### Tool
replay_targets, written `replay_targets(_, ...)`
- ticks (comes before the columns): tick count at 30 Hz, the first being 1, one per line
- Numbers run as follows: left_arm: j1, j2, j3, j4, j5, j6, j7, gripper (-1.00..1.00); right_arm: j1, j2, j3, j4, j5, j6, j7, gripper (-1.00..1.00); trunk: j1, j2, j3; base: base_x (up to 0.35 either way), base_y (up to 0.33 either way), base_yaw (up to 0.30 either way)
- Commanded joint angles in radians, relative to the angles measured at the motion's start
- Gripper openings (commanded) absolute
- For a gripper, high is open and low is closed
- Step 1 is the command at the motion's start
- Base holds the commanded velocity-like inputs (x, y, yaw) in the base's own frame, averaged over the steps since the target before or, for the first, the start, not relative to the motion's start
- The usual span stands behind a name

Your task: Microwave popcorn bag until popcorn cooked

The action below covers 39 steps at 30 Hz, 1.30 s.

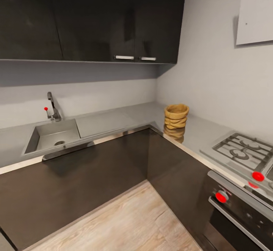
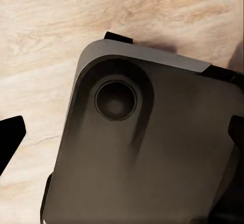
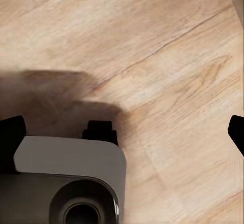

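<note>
The popcorn bag (image 1: 176, 116) stands alone on the grey surface (image 1: 113, 120) at the inner corner, with bare surface all around it and open air above. To its right the gas hob (image 1: 242, 152) with raised grates takes up the surface. Far left, the sink (image 1: 55, 135) and its upright tap (image 1: 53, 107) interrupt it. Dark wall cabinets (image 1: 91, 19) overhang the far side, limiting headroom there.

The right wrist view looks down on a pale wood floor (image 3: 168, 56) with slanting grain. The robot's grey base (image 3: 66, 183) sits on it, with a round dark socket (image 3: 81, 214) and a black wheel (image 3: 100, 131). Two black fingertips (image 3: 11, 137) stand wide apart at opposite edges.
</note>
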Motion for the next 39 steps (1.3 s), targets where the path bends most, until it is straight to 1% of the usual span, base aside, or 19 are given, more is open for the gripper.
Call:
replay_targets(1, 0.000, 0.000, 0.008, -0.001, -0.002, -0.001, 0.000, 1.00, -0.001, -0.001, -0.007, 0.003, 0.010, -0.006, -0.004, 1.00, 0.001, 0.000, -0.001, 0.313, 0.182, 0.000)
replay_targets(28, 0.000, -0.002, 0.006, -0.001, -0.002, 0.000, 0.000, 1.00, -0.001, -0.005, -0.006, 0.003, 0.010, -0.015, -0.004, 1.00, 0.001, 0.000, -0.001, 0.312, 0.182, -0.001)
replay_targets(35, 0.000, -0.002, 0.006, -0.001, -0.002, 0.000, 0.000, 1.00, -0.001, -0.003, -0.007, 0.003, 0.009, -0.008, -0.007, 1.00, 0.001, 0.000, -0.001, 0.288, 0.164, -0.188)
replay_targets(39, 0.000, -0.002, 0.006, -0.001, -0.002, 0.000, 0.000, 1.00, -0.001, -0.003, -0.007, 0.003, 0.009, -0.007, -0.007, 1.00, 0.001, 0.000, -0.001, 0.162, 0.047, -0.240)
